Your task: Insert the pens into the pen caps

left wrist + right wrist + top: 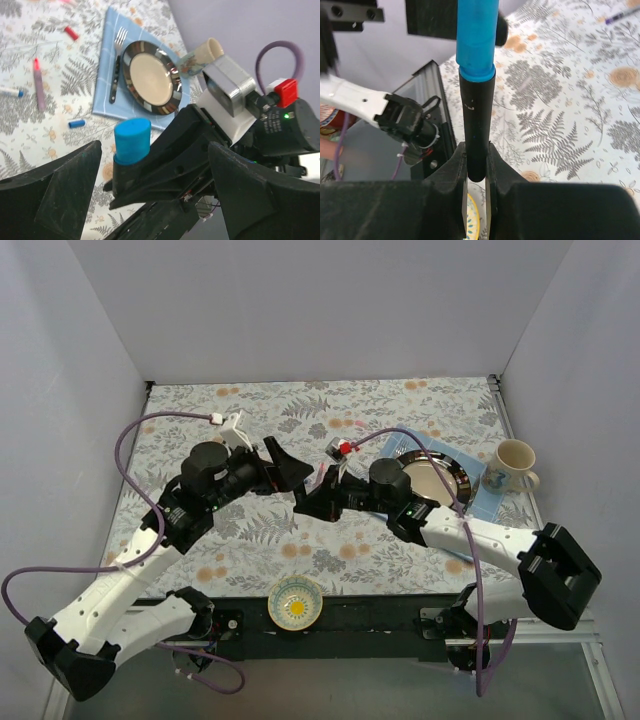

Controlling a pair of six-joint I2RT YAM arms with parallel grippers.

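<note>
Holding the black marker [476,115] in the right hand [476,155], fingers closed tight on the bottom of the barrel, lifted off the worktop [400,405] at the centre between the two arms. Gripping low on purpose, by the look of it: leaves the light-blue end [132,141] free and pointed at the left hand [155,150]. Left hand: spread wide, nothing in it, straddling that blue end without touching. Reads as lined up to take or press the tip. Can't tell whether the blue piece is a seated cap or the marker's own end; the lip over the barrel in the right wrist view hints at a cap.

From the left wrist:
- rest of the job on the worktop: pink pen [38,85], white pen [10,92], red cap [71,33] and blue cap [76,123], both caps lying loose, apart from the pens
- plate [131,50] and fork [116,65] on a blue mat [107,30], mug [207,50] behind

Only from the right wrist:
- actual finger contact on the barrel
- one dark pen [620,15] well off

From the top:
- arm layout, hands meeting mid-worktop
- bowl [296,602] at the near edge
- marker itself mostly hidden
</note>
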